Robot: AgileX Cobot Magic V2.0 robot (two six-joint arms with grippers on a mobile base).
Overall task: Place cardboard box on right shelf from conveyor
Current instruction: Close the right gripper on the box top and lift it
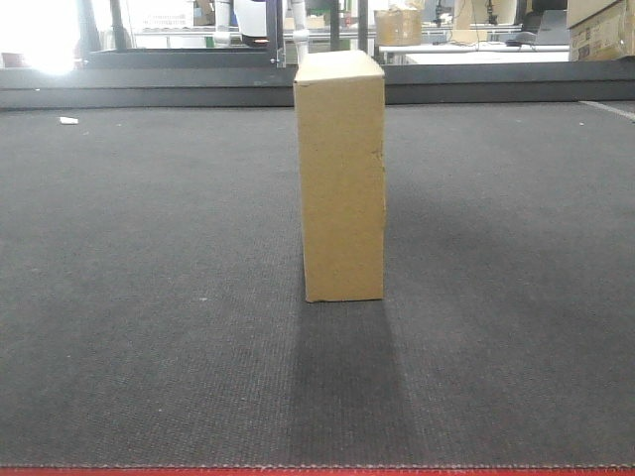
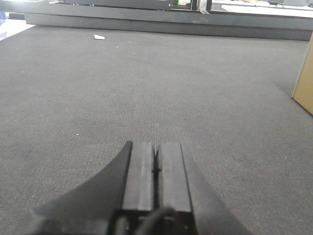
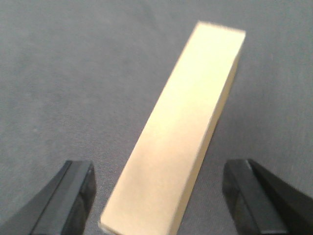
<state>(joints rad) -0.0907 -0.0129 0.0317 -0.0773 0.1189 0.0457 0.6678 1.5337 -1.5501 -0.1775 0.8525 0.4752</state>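
The tan cardboard box (image 1: 342, 178) stands upright on the dark grey conveyor (image 1: 149, 297), near the middle of the belt. In the right wrist view its narrow top face (image 3: 183, 137) lies straight below my right gripper (image 3: 159, 183), whose jaws are spread wide on either side of the box without touching it. My left gripper (image 2: 156, 156) hovers low over bare belt with its fingers pressed together and nothing between them. A sliver of the box (image 2: 305, 81) shows at the right edge of that view. The right shelf is out of view.
A thin red strip (image 1: 317, 471) marks the belt's near edge. A small white scrap (image 1: 67, 121) lies far left on the belt. A grey rail (image 1: 149, 89) runs along the far side, with benches, posts and brown cartons (image 1: 600, 30) behind it.
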